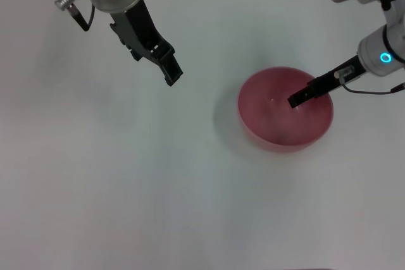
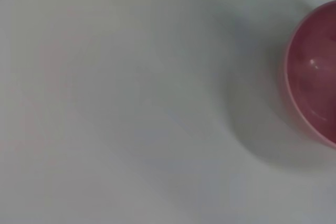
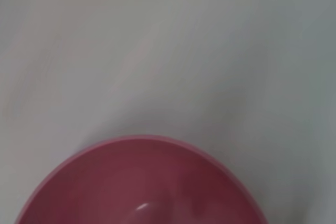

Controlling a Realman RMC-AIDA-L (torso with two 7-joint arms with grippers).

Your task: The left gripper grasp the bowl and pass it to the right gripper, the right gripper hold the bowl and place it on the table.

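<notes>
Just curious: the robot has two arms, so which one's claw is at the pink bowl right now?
The right gripper, on the arm with the cyan-blue ring, reaches over the rim of the bowl. The left gripper, on the green-ringed arm, hangs apart from it over the bare table.

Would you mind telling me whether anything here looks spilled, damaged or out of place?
Nothing stands out. The bowl sits upright and looks empty and whole, near the right gripper, whose finger reaches over its rim. The left gripper hangs apart over the bare table.
</notes>
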